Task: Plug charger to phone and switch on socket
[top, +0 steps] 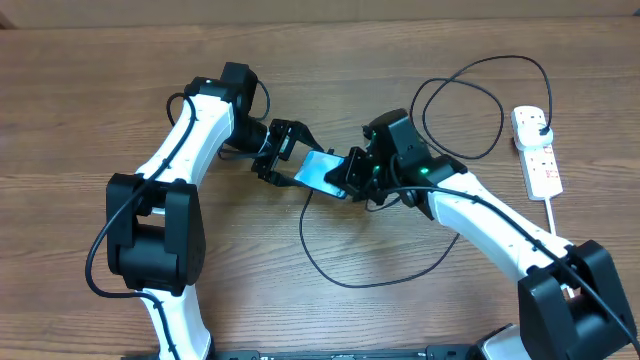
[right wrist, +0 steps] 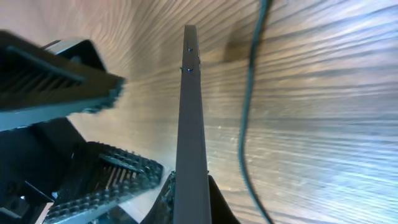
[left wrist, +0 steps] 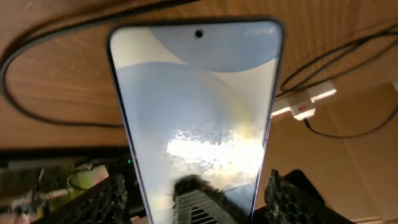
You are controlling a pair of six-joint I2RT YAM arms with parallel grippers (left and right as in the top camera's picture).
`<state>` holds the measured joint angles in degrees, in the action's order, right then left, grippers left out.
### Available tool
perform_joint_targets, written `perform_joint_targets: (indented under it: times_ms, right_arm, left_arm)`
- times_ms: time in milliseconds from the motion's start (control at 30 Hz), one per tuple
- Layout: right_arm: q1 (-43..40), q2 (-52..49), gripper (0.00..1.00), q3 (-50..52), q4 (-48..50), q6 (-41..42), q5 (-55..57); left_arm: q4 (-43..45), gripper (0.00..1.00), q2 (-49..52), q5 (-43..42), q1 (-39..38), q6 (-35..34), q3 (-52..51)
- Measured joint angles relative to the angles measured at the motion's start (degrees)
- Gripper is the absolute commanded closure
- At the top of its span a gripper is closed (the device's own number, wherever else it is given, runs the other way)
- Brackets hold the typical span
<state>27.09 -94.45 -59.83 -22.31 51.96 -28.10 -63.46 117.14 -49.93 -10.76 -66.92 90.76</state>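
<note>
Two steps seem left to do. Nearest, the charger [top: 345,283] lies in a slack loop on the surface [top: 420,320], and no plug tip shows in either pair of jaws. In the middle, the phone [top: 322,172] is held tilted above the wood, screen lit. The left gripper [top: 298,160] has its jaws open around the phone's left end. The right gripper [top: 355,172] sits at the phone's right end, and its jaws are shut on it. Far right, the socket [top: 540,160] lies well apart, seemingly with the white plug in it. Its switch is too small to read.
</note>
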Motion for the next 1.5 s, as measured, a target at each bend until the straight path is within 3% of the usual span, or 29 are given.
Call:
perform_joint_targets:
  times_ms: [233, 467, 667, 867, 1100, 1500]
  right_arm:
    - [-6.2, 1.9, 0.96, 0.2, -1.1, -0.4, 0.0]
    - [-12.2, 8.4, 0.96, 0.3, 7.7, 5.0, 0.1]
    - [-12.1, 9.4, 0.96, 0.3, 16.9, 21.0, 2.7]
    - [-7.9, 9.3, 0.96, 0.3, 20.7, 34.4, 8.5]
    - [-1.9, 9.3, 0.96, 0.3, 24.9, 43.3, 15.3]
    - [-0.3, 9.3, 0.96, 0.3, 25.4, 47.8, 18.3]
  left_arm:
    - [12.7, 0.16, 0.0, -0.8, 0.0, 11.2, 0.2]
    - [31.9, 0.15, 0.0, -11.2, 0.0, 19.0, 0.4]
    - [50.1, 0.18, 0.0, -18.5, 0.0, 11.6, 0.5]
    - [58.8, 0.39, 0.0, -19.8, 0.0, 1.2, 0.5]
    - [59.7, 0.59, 0.0, -19.4, 0.0, -3.8, 0.5]
    - [59.1, 0.82, 0.0, -17.8, 0.0, -6.5, 0.5]
